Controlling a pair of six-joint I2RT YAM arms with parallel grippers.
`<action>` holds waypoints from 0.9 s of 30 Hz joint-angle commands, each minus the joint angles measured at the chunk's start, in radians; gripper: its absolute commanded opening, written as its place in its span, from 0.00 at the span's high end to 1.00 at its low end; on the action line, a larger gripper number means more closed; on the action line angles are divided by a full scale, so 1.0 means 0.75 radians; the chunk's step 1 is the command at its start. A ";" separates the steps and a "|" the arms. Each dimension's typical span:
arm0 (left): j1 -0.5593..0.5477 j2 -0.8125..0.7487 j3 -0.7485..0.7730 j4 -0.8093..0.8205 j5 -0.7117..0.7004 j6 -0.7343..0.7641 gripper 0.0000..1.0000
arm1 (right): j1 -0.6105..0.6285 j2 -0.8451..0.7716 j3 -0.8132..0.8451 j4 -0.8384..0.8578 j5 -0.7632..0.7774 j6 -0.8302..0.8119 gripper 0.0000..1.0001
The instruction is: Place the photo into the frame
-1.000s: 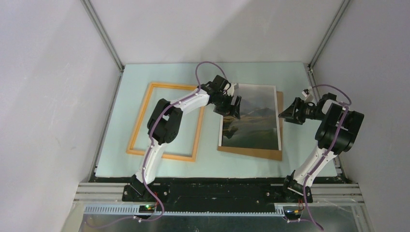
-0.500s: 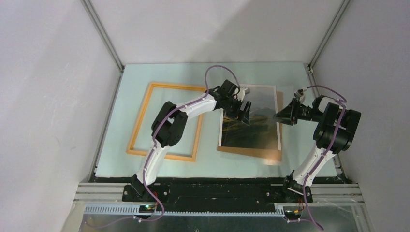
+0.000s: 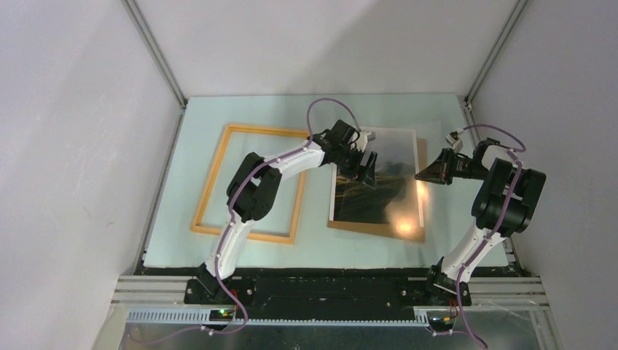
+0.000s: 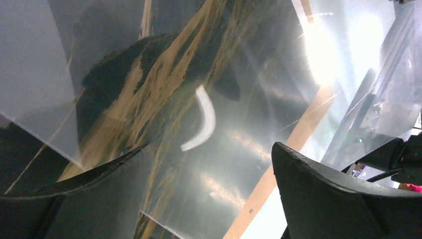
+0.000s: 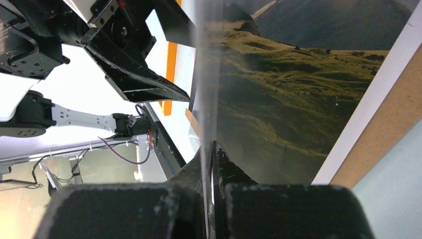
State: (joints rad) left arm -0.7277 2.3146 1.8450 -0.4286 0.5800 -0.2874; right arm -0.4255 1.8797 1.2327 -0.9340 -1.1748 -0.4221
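- Progress looks early: the photo (image 3: 370,204) is not yet in the frame (image 3: 211,179). The two lie apart on the table (image 3: 321,117), and the frame's opening shows only the table surface.
- The photo lies picture side up on a brown backing board (image 3: 372,232), to the right of the frame. The board shows along the photo's near and right edges.
- The right gripper (image 5: 210,164) is pinched on the edge of a thin clear sheet (image 5: 203,74) at the photo's right side. Its wrist view shows the sheet edge-on, rising from between the closed fingers, so the sheet appears lifted on that side. Glare over the print fits this.
- The left gripper (image 4: 211,149) hangs over the far-left part of the photo with its fingers spread wide and nothing between them. Whether its tips touch the sheet or print, I cannot tell.
- Judging from this, the clear sheet must be dealt with first. The print must then be carried left and seated in the frame.
- The photo's long axis runs near to far, almost parallel to the frame's long sides. Its paler, hazy end lies far and its dark ground near, so the picture's top points away from the arm bases.
- The frame lies flat with its long axis also near to far, its far end leaning slightly right.
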 commanded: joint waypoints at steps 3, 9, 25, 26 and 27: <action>0.071 -0.144 -0.072 -0.011 -0.013 0.039 0.03 | -0.005 -0.083 0.041 0.061 0.010 0.116 1.00; 0.172 -0.306 -0.155 -0.011 0.008 0.118 0.00 | 0.008 -0.121 0.041 0.080 -0.052 0.200 1.00; 0.368 -0.654 -0.435 -0.009 0.012 0.221 0.01 | 0.145 -0.321 0.020 0.407 -0.260 0.673 1.00; 0.374 -0.673 -0.451 -0.011 0.010 0.227 0.01 | 0.153 -0.338 0.020 0.441 -0.263 0.693 1.00; 0.388 -0.692 -0.467 -0.011 0.006 0.228 0.01 | 0.170 -0.346 0.021 0.458 -0.266 0.734 1.00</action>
State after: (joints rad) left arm -0.4633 1.8694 1.5284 -0.4397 0.5797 -0.1497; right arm -0.3279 1.6833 1.2327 -0.7071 -1.2961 -0.0181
